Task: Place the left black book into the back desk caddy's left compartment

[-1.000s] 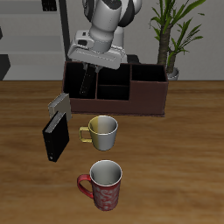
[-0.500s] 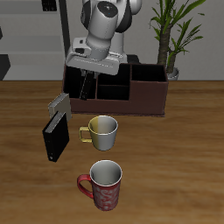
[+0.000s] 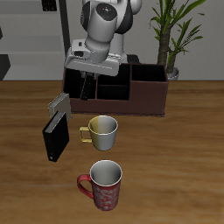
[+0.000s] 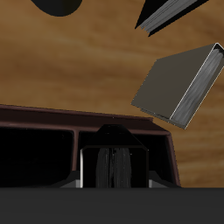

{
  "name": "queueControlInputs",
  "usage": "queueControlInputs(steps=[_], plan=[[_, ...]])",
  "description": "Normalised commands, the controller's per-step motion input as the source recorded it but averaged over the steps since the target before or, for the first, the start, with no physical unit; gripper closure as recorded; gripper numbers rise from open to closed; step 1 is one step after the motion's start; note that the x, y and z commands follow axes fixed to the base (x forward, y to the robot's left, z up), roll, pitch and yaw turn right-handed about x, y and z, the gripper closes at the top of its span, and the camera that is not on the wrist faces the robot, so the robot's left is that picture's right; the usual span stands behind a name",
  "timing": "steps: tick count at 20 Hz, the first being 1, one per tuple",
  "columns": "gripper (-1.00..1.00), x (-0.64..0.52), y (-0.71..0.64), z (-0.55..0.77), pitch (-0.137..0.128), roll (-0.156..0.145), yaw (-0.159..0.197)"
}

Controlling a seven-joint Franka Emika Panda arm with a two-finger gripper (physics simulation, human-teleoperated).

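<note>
Nearest the table's (image 3: 179,171) front edge: a red mug (image 3: 105,185), upright, mouth open to the ceiling. Just behind it, a yellow mug (image 3: 103,129), also upright, handle turned toward a spare black book (image 3: 56,138) standing on end close beside it. Farther back, a grey-faced book (image 3: 59,103), tilted, near the caddy's end but not touching it. All four exactly where they were a second ago.

Behind these, the back desk caddy (image 3: 144,92), long side facing the front edge. Over its low-fronted, brown-walled end, the left compartment (image 3: 72,86), the gripper (image 3: 85,80), pointing straight down. Fingers (image 4: 72,179) set narrow and clamped on the left black book (image 4: 114,166); grey page edges visible between dark covers in the wrist view. Book hanging upright, lower end level with the compartment's mouth; whether it is already inside the walls cannot be told. Hand tilted a second ago, now squarer over the bay; hardly any change over the last half second.

Farthest back, a potted plant (image 3: 175,31) beyond the caddy's other end.
</note>
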Motion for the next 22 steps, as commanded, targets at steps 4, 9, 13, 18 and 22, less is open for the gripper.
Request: queueControlInputs(steps=[4, 9, 13, 18, 22], plan=[[1.0, -0.23, -0.04, -0.05, 0.019, -0.003, -0.028], [1.0, -0.2, -0.03, -0.01, 0.004, -0.003, -0.008], [1.0, -0.09, -0.01, -0.02, 0.004, 0.004, 0.014], [1.0, 0.02, -0.05, -0.14, 0.046, -0.014, -0.003], [-1.0, 0.15, 0.02, -0.18, 0.093, 0.01, -0.005]])
